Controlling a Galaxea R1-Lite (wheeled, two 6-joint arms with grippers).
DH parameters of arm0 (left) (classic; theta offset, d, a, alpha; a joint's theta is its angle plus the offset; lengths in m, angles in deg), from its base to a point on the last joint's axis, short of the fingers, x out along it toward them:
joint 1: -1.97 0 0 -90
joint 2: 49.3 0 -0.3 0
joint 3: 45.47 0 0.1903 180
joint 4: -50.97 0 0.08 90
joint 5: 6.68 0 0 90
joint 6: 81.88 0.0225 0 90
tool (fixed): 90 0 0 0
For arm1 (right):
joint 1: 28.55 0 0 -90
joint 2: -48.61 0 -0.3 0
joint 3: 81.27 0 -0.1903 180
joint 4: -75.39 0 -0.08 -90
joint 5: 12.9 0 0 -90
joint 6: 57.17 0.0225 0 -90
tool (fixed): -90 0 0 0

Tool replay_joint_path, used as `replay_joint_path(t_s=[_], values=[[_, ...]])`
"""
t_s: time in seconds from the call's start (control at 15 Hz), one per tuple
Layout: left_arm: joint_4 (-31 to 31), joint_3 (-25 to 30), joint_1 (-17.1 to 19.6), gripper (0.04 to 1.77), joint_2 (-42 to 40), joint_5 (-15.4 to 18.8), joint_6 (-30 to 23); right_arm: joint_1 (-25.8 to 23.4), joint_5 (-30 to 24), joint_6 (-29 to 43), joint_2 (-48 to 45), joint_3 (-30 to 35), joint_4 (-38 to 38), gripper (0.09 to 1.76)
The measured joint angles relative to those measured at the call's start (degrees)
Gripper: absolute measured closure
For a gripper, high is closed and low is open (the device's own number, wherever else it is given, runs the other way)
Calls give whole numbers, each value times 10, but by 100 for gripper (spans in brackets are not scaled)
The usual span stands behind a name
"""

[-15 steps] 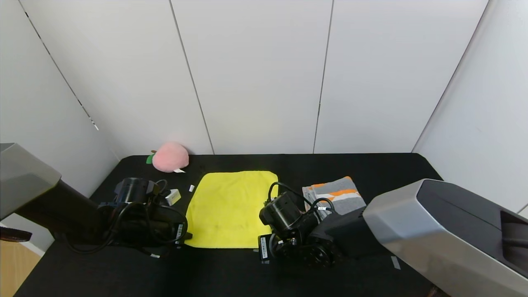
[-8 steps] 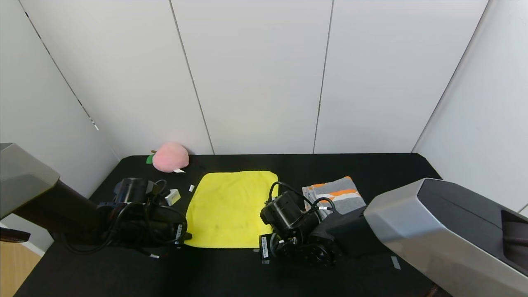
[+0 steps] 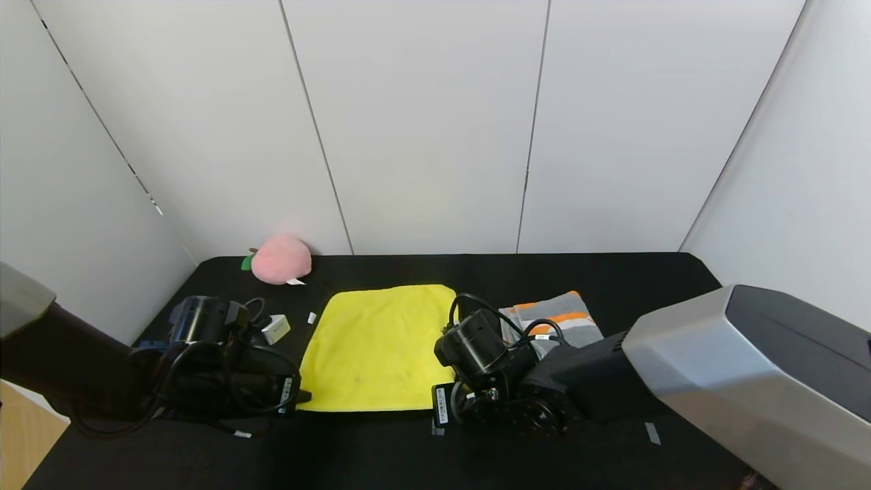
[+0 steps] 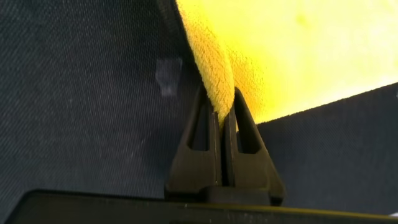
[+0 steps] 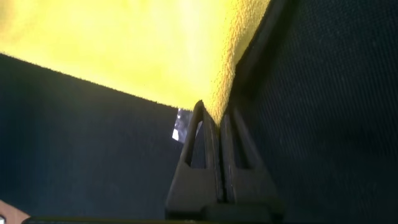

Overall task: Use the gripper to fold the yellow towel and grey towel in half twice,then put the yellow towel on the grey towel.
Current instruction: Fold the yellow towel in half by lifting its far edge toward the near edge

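Starting at the left of the black table (image 3: 381, 449), we note a pink plush peach (image 3: 281, 258) with a green leaf sitting against the back wall, well apart from the work. In front of it our left arm lies low over the table, and its left gripper (image 4: 222, 112) sits at the near left corner of the yellow towel (image 3: 374, 347). The wrist view shows the two black fingers pressed together with a fold of the yellow plush pinched between their tips, so this gripper is clamped on the towel corner. A small white tag (image 3: 311, 318) lies on the table just beside the towel's left edge. The yellow towel lies spread in one layer at the middle of the table, roughly square, with its near edge towards us. At its near right corner we find the right gripper (image 5: 217, 121), fingers likewise closed tight with the towel's edge caught between the tips; a small pale tape mark (image 5: 180, 126) shows on the table beside them. Behind the right arm, just to the right of the yellow towel and not touching it as far as we can tell, the grey towel (image 3: 554, 320) lies already folded, its orange stripes facing up.
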Motion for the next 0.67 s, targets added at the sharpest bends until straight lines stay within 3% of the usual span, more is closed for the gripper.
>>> replay_joint_path(t_s=[0.67], values=[[-1, 73, -2, 168, -96, 0, -4, 14, 0, 14, -66, 74, -6, 171]])
